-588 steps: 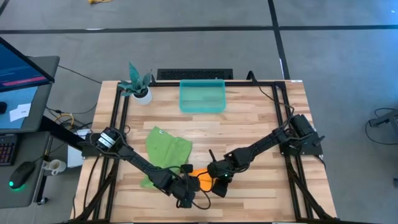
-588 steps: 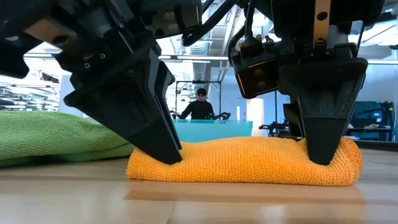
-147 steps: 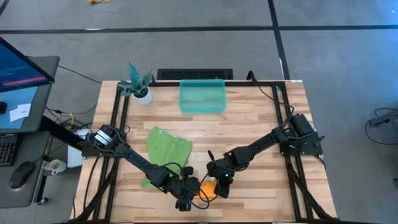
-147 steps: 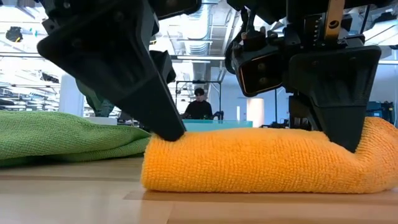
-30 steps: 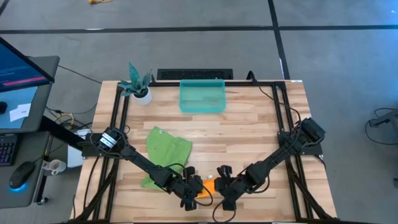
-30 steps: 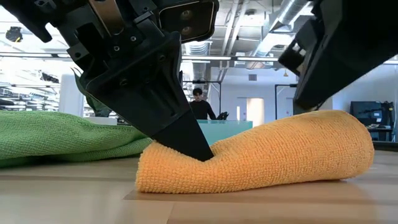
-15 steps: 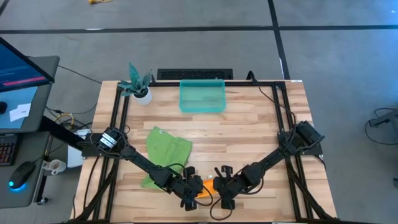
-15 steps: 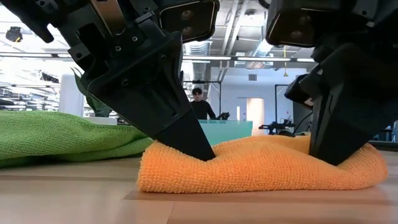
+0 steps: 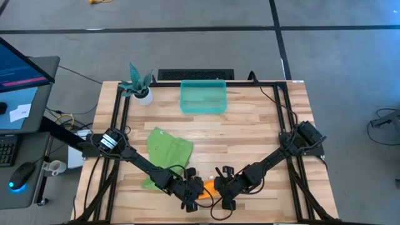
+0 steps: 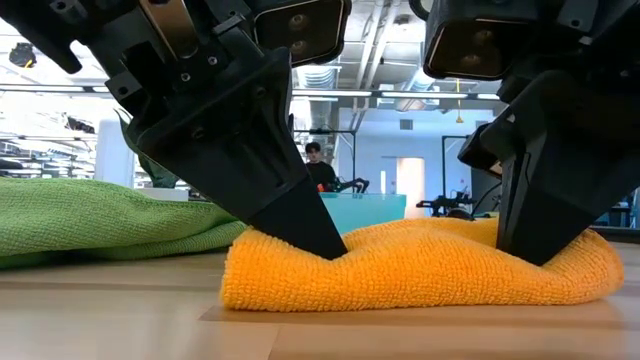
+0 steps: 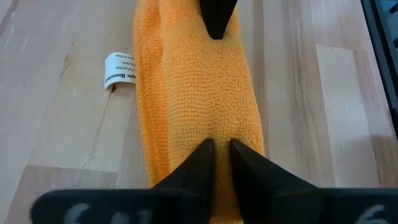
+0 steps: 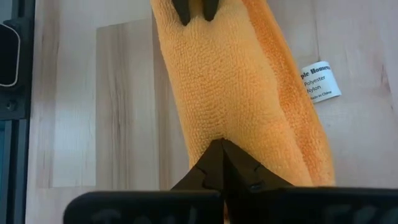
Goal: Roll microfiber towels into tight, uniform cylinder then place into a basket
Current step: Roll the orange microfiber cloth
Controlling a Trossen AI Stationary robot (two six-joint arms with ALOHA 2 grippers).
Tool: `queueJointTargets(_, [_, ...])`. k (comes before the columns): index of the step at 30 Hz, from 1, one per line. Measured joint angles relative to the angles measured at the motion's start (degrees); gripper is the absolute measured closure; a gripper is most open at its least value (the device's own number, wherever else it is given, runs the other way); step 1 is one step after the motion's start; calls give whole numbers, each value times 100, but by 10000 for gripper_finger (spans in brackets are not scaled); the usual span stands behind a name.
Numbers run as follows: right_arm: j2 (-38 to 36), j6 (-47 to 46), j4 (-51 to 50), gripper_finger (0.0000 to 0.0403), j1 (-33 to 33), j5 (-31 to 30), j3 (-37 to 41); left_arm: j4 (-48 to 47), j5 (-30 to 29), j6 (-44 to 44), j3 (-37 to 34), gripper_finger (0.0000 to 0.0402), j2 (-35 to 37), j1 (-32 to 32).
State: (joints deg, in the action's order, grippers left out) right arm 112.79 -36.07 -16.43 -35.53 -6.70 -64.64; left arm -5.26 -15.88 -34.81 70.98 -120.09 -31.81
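Both grippers pinch the orange towel: right gripper closed, left gripper slightly parted; they should lift evenly, keeping the roll tight

Orange towel mostly hidden beneath both claws.

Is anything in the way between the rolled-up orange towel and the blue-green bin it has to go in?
Nothing visible is. The orange towel lies at the table's near edge, the teal bin at the far edge, with bare wood between. The green towel lies off to the left, the potted plant left of the bin.
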Motion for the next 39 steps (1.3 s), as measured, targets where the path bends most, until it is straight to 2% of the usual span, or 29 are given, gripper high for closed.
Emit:
queueJointTargets(9, [0, 0, 25, 386, -2, 0, 6, 43, -227, 7, 0, 276, -7, -7])
queueJointTargets(14, [0, -2, 26, 386, -2, 2, 7, 40, -306, 80, 0, 251, -7, -6])
queueJointTargets(19, [0, 0, 26, 388, -7, 2, 7, 65, -42, 286, -7, 246, 130, 15])
queueJointTargets(29, [0, -1, 51, 388, -7, 7, 13, -366, -388, 898, -23, 252, 1258, 1])
queueJointTargets(32, [0, 0, 55, 389, -7, 11, 13, -639, -666, 957, -22, 252, 1585, -74])
queueJointTargets(39, [0, 0, 68, 386, -7, 16, 15, -1126, -1789, 1368, -15, 253, 2067, -434])
